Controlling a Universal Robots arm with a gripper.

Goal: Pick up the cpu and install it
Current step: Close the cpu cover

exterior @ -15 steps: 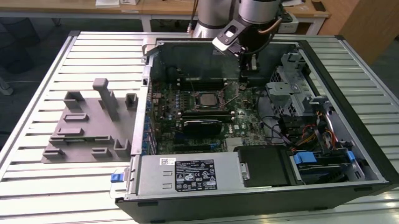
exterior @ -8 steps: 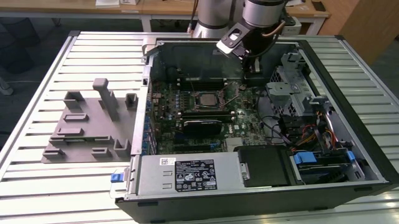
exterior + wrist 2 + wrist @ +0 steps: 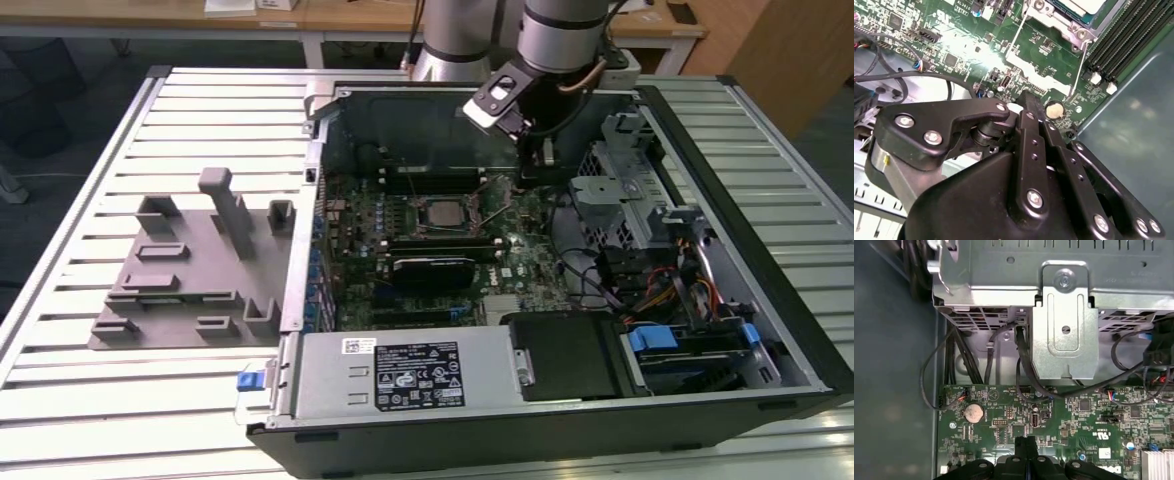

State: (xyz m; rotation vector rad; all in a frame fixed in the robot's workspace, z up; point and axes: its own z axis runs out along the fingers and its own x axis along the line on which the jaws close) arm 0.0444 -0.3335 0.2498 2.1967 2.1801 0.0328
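The cpu (image 3: 438, 213) is a small pale silver square lying flat in the motherboard socket, inside the open computer case (image 3: 747, 230). Its edge also shows in the second wrist view as a pale chip (image 3: 1079, 5) within the metal socket frame (image 3: 1066, 27). My gripper (image 3: 535, 172) hangs inside the case to the exterior view's right of the socket, low over the green board. In both wrist views its black fingers (image 3: 1026, 102) (image 3: 1027, 445) are pressed together with nothing between them, close to a round coin battery (image 3: 973, 413).
A grey tray (image 3: 174, 300) with upright fixtures sits on the slatted table at the exterior view's left. A metal drive cage (image 3: 1064, 320) with black cables stands beside the gripper. RAM slots (image 3: 1119, 45) flank the socket. A power supply (image 3: 400, 375) fills the case's near end.
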